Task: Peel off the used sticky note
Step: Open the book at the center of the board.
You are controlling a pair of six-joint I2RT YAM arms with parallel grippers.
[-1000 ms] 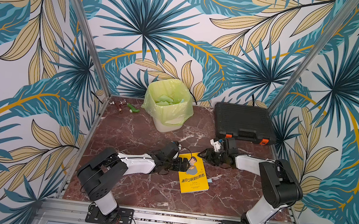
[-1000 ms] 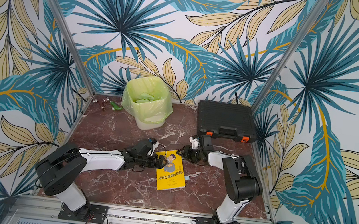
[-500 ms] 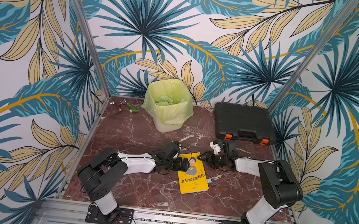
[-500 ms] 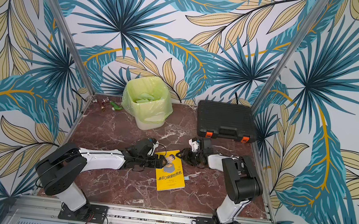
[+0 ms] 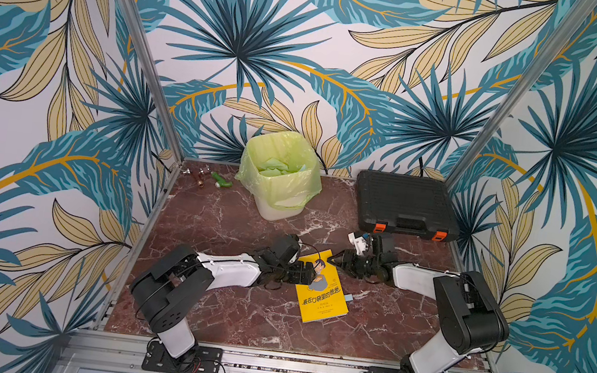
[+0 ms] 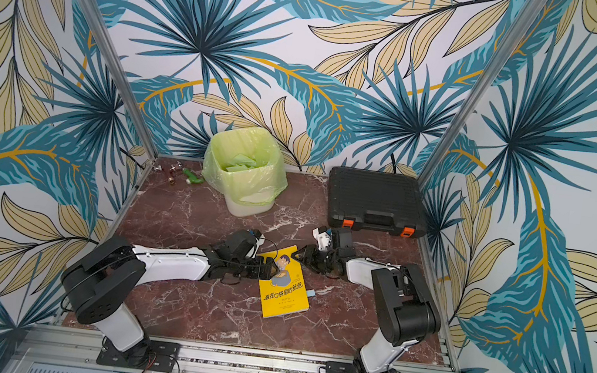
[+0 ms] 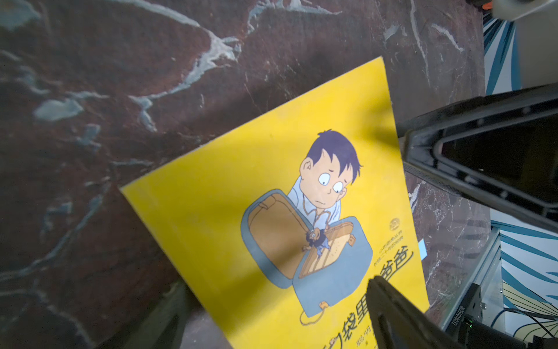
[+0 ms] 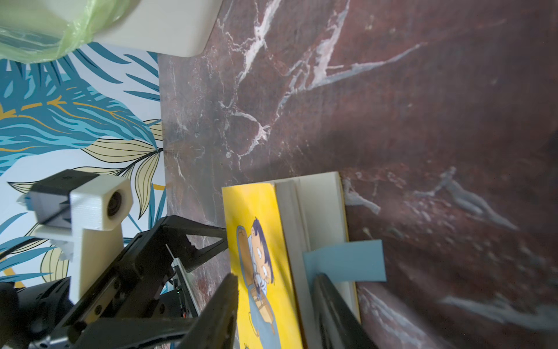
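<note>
Holding the left gripper point(image 5: 311, 274) wide open and empty over the far part of the yellow book point(image 5: 322, 299), reaching in from its left edge. Holding the right gripper point(image 8: 274, 278) partly open at the book's far corner, gripping nothing, with one finger above the cover and its mate by the page edge. Finding the blue sticky note point(image 5: 349, 298) tucked among the pages, poking out of the book's right side, near the right gripper's tips yet apart from them in both top views. Resting the book on the marble table point(image 5: 226, 225), its cover and upper pages lifted at the far right corner, in front of the lined bin point(image 5: 279, 200).
</note>
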